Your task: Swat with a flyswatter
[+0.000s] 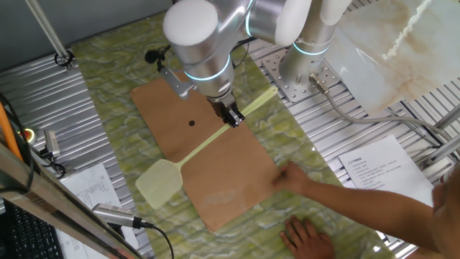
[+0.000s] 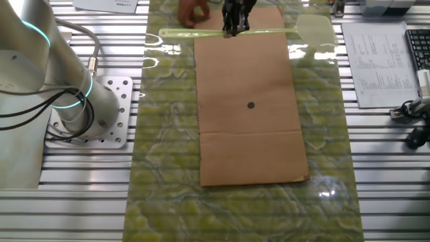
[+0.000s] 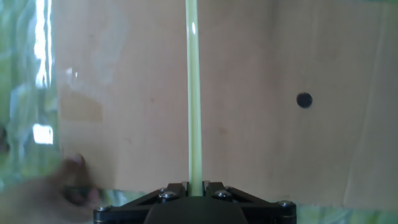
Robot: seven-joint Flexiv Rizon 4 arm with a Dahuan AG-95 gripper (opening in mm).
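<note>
The pale yellow-green flyswatter (image 1: 188, 151) is held in the air above the brown board (image 1: 215, 169), its mesh head (image 1: 159, 181) over the board's near left edge and its thin handle running up to the right. My gripper (image 1: 231, 117) is shut on the handle about two thirds along it. In the other fixed view the gripper (image 2: 232, 28) grips the handle (image 2: 195, 32) at the board's far edge, with the head (image 2: 314, 29) to the right. In the hand view the handle (image 3: 193, 93) runs straight up from between my jaws (image 3: 194, 186). A small black dot (image 3: 304, 99) marks the board.
A person's hand (image 1: 305, 234) and forearm (image 1: 374, 208) rest on the board's near right corner; fingers also show in the hand view (image 3: 74, 171). A green patterned mat (image 1: 287, 137) covers the table. Paper sheets (image 1: 377, 169) lie to the right, and the arm base (image 2: 87, 111) stands beside the mat.
</note>
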